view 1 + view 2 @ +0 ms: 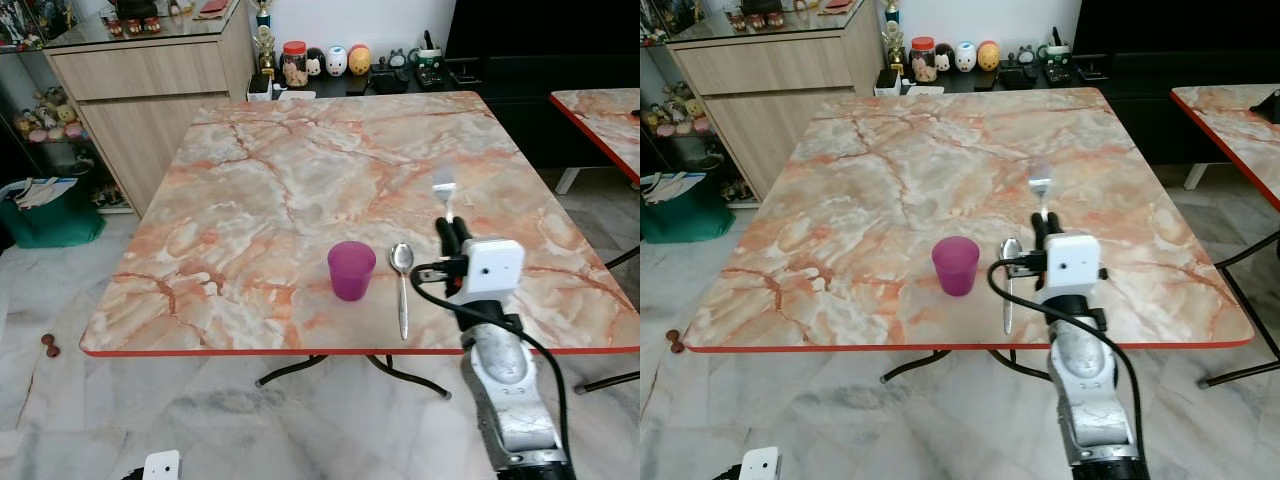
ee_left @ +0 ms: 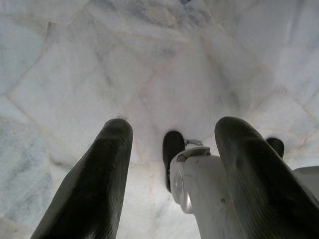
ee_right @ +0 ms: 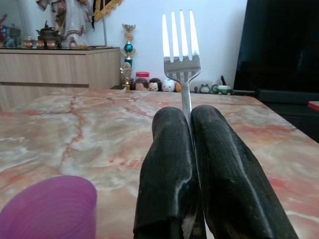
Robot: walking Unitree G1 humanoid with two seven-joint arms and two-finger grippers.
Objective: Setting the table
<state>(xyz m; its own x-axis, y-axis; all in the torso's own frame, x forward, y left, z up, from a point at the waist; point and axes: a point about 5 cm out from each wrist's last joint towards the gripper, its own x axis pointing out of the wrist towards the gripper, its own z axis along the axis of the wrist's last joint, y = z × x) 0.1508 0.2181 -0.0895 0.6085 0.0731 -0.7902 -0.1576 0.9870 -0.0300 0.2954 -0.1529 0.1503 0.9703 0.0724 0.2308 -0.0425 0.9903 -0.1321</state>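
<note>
Over the near edge of the marble-topped table (image 1: 250, 180), just right of the purple cup (image 1: 351, 270), the right gripper (image 3: 192, 117) holds a fork (image 3: 181, 55) with its two black fingers pressed tight on the handle, tines pointing away from the robot toward the far side of the table. A spoon (image 1: 402, 285) already lies on the table just right of the cup, bowl toward the far side and handle toward the near edge, and the fork hangs above the tabletop a little further right of that spoon. The step in hand looks to be laying the fork down as part of the place setting. To do it well, the fork should probably come down parallel to the spoon, tines the same way, with a clear gap so the fingers do not knock the spoon or the cup on the way down. Lowering until the handle rests flat before letting go would keep it from bouncing or rolling, and it should sit far enough in from the red table edge not to tip off. The left gripper (image 2: 169, 174) hangs idle by the robot's side over the pale marble floor (image 2: 149, 74), its fingers spread apart and holding nothing.
</note>
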